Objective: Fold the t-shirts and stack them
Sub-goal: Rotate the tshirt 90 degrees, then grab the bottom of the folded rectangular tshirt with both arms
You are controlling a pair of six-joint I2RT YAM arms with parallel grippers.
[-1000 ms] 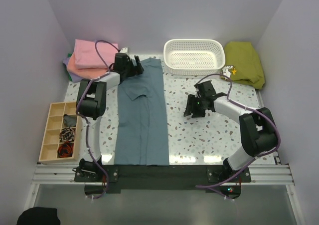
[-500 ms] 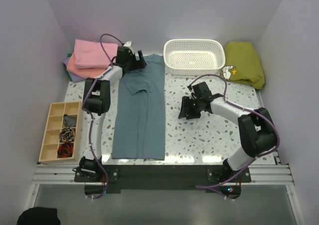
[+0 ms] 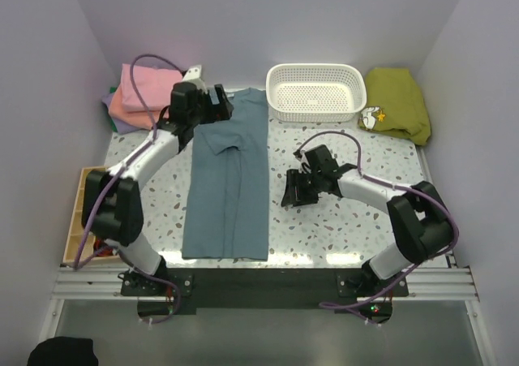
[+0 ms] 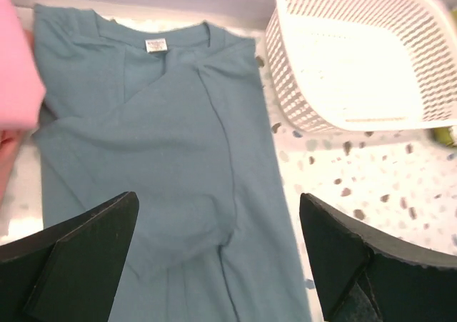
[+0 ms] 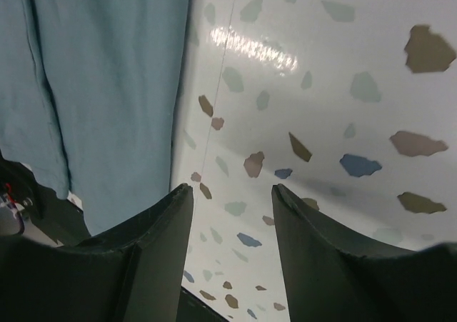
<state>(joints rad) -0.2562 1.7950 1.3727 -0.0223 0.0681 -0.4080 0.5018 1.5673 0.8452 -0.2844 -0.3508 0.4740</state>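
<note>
The soft, limp blue-grey t-shirt lies folded lengthwise centre-left in the frame, probably best pinched at its hem corners, while the left gripper gapes empty and the right gripper stands half-open, empty.

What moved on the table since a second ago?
The blue-grey t-shirt slid a little away from the table's near edge. The left gripper rose well up from its collar and is open above it. The right gripper moved left, toward the shirt's side edge, jaws partly open and empty. The white basket, pink shirt pile and green cloth stayed put.
</note>
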